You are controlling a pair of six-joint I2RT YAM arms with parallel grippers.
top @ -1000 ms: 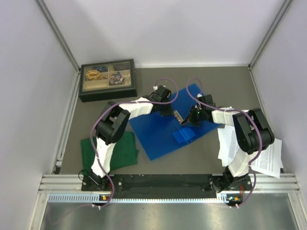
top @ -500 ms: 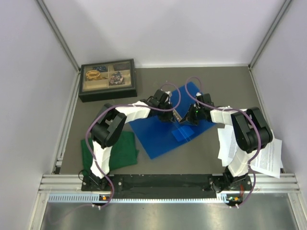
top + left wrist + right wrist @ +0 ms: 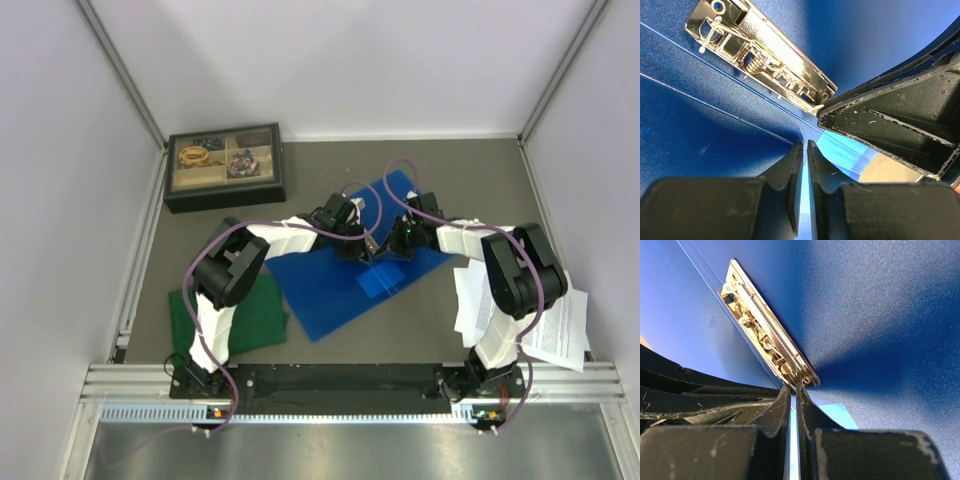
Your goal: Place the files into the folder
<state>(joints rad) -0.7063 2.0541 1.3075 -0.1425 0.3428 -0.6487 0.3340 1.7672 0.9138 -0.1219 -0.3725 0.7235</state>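
Note:
The blue folder [image 3: 330, 285] lies open in the middle of the table, its metal ring mechanism [image 3: 371, 243] showing in the left wrist view [image 3: 760, 55] and the right wrist view [image 3: 767, 337]. My left gripper [image 3: 362, 250] is shut and empty, its tips [image 3: 805, 146] just above the folder's inner face, near one end of the mechanism. My right gripper [image 3: 388, 248] is shut, its tips [image 3: 793, 388] right at the mechanism's near end. The two grippers almost touch. The files [image 3: 560, 330], white printed sheets, lie at the right edge, partly under my right arm.
A green folded cloth [image 3: 245, 315] lies at the left front, partly under the left arm. A black compartment box [image 3: 224, 166] with small items stands at the back left. A light-blue patch [image 3: 385, 282] sits on the folder near its front edge.
My left gripper has moved nearer, close to the ring mechanism beside the right gripper. The right gripper has barely moved. The folder has shifted slightly.

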